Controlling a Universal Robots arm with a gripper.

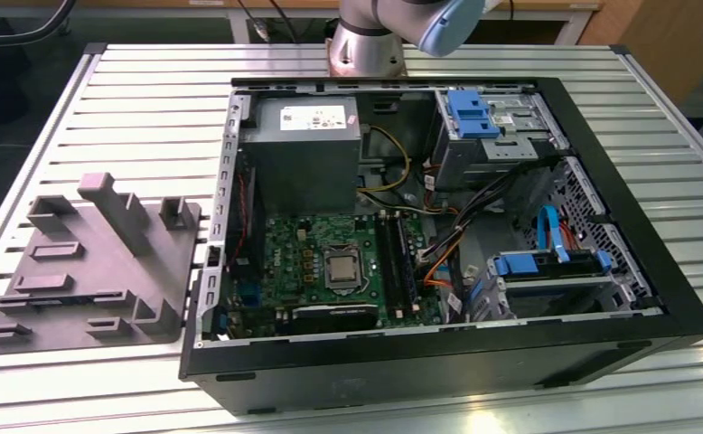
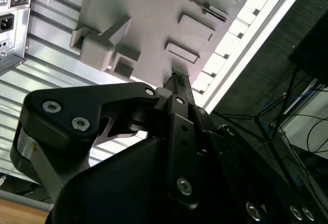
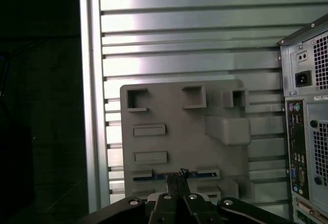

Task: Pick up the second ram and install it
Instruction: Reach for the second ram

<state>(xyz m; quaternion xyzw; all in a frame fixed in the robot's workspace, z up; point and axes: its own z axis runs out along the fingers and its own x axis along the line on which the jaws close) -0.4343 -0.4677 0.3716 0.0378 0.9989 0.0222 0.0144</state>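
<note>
The second ram (image 3: 202, 174) lies as a thin dark strip in a slot of the grey plastic tray (image 3: 174, 142), between two low blocks. In the exterior view the ram (image 1: 60, 297) sits near the front of the tray (image 1: 98, 262), to the left of the open computer case (image 1: 448, 226). My gripper (image 3: 179, 175) hangs above the tray with its narrow black fingers pressed together and nothing between them, the tips off to one side of the ram's slot. The second wrist view shows the gripper (image 2: 177, 79) pointing down at the tray (image 2: 154, 24).
Inside the case, the green motherboard (image 1: 327, 262) has long black memory slots (image 1: 394, 258) beside the processor. A power supply (image 1: 301, 149), blue drive brackets (image 1: 473, 113) and loose cables (image 1: 448, 244) surround it. The arm's base (image 1: 370, 41) stands behind the case on the slatted table (image 1: 146, 99).
</note>
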